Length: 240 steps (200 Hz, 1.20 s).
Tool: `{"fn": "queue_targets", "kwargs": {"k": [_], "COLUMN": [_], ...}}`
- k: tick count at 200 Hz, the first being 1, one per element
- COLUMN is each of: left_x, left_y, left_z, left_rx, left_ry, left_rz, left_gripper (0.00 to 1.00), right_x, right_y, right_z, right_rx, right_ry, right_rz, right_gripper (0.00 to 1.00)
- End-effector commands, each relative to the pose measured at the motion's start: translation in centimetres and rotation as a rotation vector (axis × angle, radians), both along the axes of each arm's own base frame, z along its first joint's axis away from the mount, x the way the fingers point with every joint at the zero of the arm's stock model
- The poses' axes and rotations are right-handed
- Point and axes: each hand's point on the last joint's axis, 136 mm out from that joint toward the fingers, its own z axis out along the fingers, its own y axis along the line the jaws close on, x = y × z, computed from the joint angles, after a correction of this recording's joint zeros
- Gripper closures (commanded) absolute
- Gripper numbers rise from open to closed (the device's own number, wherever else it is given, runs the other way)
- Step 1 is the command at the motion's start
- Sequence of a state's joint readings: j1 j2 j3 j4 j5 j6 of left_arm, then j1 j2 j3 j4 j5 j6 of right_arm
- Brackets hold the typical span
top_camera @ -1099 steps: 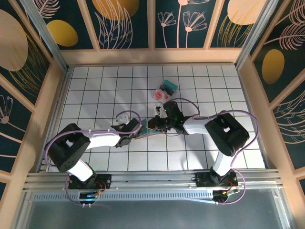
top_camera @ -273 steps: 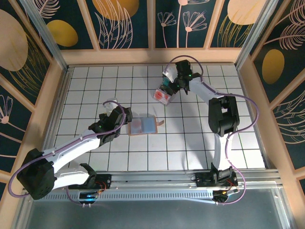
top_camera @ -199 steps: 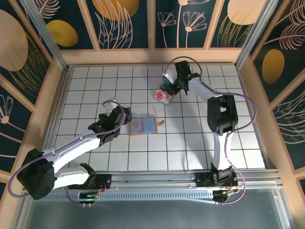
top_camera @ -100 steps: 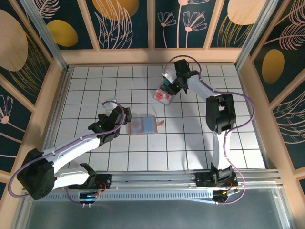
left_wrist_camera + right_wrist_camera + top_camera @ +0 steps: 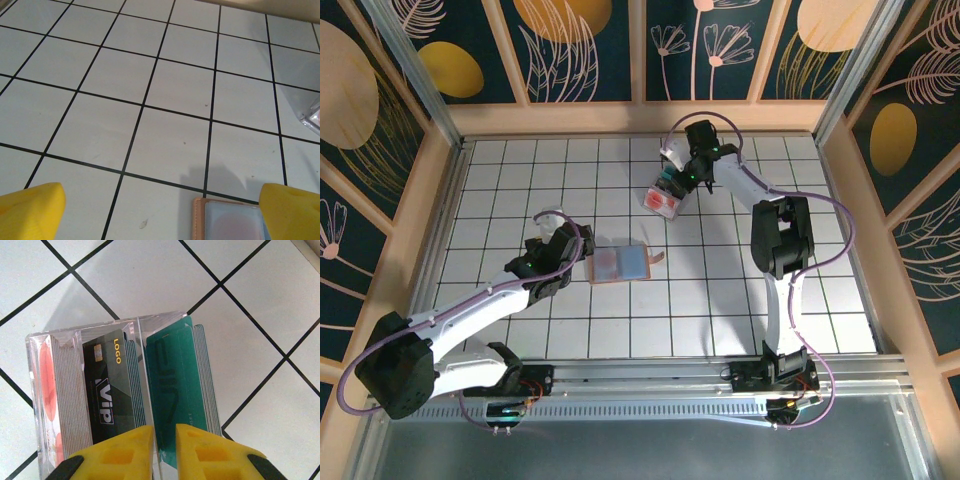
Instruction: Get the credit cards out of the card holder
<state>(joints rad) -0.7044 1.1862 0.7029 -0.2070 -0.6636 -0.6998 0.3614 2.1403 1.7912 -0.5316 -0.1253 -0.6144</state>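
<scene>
white gridded desk (image 5: 520,180): right jaws barely parted over a teal card (image 5: 172,385) in the box (image 5: 34,370), grip unclear, likely depositing; next, check the card holder (image 5: 620,264) between wide-open left jaws.

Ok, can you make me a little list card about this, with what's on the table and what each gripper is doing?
table: white tiles with black lines
card holder: lying open and flat mid-table, blue-grey inside facing up
clear box: far side of the table, with cards standing on edge inside
left gripper: open wide, right by the card holder's left edge, holding nothing
right gripper: over the clear box, fingers nearly together at the teal cards; can't tell if it grips one
</scene>
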Motion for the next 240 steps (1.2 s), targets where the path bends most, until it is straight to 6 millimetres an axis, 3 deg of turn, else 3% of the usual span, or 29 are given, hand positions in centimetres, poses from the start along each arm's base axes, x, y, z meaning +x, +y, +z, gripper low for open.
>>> {"fn": "queue_targets", "kwargs": {"k": [1,28,54,105,161,240], "left_x": [0.2,0.3,0.3,0.5,0.9,1.0], "left_y": [0.3,0.2,0.2,0.0,-0.3,-0.5], "left_z": [0.1,-0.3,-0.5,-0.7,-1.7,-2.3], "left_rx": [0.012,0.009,0.011,0.006,0.016,0.018], "left_ry": [0.003,0.014,0.019,0.027,0.064,0.083], "left_rz": [0.01,0.005,0.005,0.0,-0.004,-0.006], "left_gripper": [0.01,0.01,0.01,0.01,0.01,0.01], "right_x": [1.0,1.4,1.6,-1.0,-2.2,-1.5], "right_y": [-0.3,-0.9,-1.3,1.5,3.3,3.4], "right_z": [5.4,6.6,6.2,5.7,2.9,-0.5], "right_rx": [0.069,0.119,0.13,0.279,0.289,0.248], "right_ry": [-0.122,-0.151,-0.15,-0.015,0.081,0.136], "right_rz": [-0.053,-0.099,-0.136,-0.065,-0.032,-0.066], "right_gripper": [0.81,0.79,0.79,0.88,0.92,0.92]}}
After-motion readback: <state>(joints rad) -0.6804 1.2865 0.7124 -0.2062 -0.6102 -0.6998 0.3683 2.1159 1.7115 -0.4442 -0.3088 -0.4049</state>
